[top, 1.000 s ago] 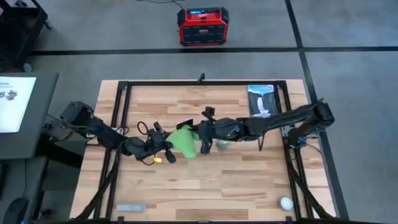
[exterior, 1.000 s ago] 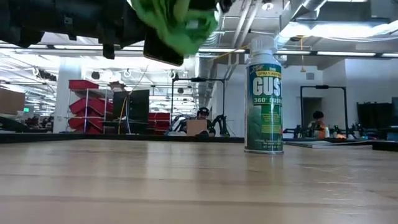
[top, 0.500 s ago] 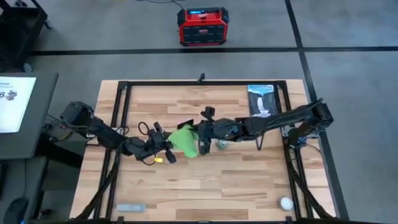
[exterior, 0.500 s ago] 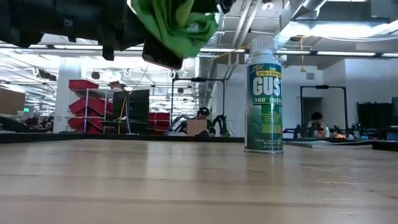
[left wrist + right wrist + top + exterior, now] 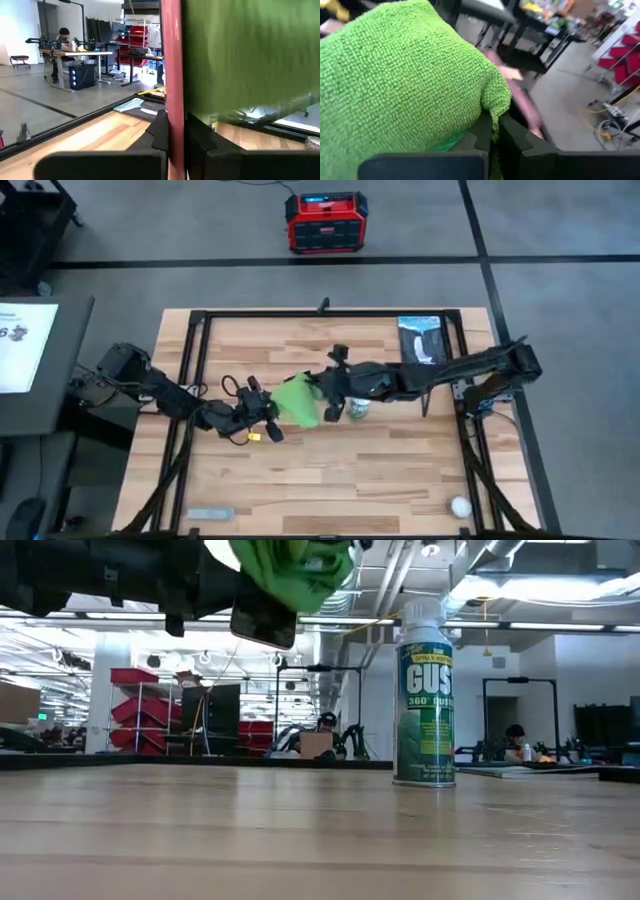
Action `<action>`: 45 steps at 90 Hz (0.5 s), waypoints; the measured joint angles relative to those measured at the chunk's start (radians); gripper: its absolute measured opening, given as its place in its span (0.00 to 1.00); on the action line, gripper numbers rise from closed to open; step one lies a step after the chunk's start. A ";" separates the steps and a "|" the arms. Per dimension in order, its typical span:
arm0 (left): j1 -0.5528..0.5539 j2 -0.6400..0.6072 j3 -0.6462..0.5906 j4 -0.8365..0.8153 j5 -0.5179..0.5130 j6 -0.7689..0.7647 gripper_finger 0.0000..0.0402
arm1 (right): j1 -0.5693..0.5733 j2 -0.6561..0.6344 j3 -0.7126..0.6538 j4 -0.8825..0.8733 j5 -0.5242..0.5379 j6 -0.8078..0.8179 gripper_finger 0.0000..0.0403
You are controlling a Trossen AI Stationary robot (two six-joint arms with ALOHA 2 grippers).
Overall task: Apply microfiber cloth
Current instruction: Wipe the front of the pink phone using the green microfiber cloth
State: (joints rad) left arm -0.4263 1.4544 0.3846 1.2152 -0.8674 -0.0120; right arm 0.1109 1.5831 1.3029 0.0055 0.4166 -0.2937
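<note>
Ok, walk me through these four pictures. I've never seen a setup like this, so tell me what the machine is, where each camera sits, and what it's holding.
It is a robot with two dark arms over a wooden table.

The high view looks straight down. The left gripper and the right gripper meet near the middle, raised above the table. The low view sits at table height, so the arms show only at its top. The other two cameras ride on the wrists.

The left gripper is shut on a pink phone, seen edge-on in its wrist view. The right gripper is shut on a green cloth, held against the phone.

On the table stand a spray can, a small white ball, a grey bar and a flat packet.
</note>
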 joint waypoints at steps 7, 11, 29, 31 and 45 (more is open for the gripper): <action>0.000 0.000 0.000 -0.001 0.003 0.001 0.01 | 0.000 -0.012 0.000 -0.008 0.001 0.003 0.00; 0.000 0.000 0.000 -0.004 0.004 0.007 0.01 | 0.005 -0.012 0.001 -0.019 0.002 0.007 0.00; -0.001 0.001 -0.008 -0.010 0.003 0.033 0.01 | 0.031 0.024 -0.015 -0.055 0.006 0.056 0.00; -0.002 0.001 -0.012 -0.006 0.005 0.035 0.01 | 0.035 0.026 -0.020 -0.061 0.005 0.061 0.00; -0.003 0.000 -0.026 0.015 0.012 0.048 0.01 | 0.074 0.022 -0.057 -0.066 0.002 0.092 0.00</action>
State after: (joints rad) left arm -0.4292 1.4545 0.3589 1.2306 -0.8551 0.0357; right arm 0.1851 1.6050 1.2461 -0.0608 0.4189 -0.2020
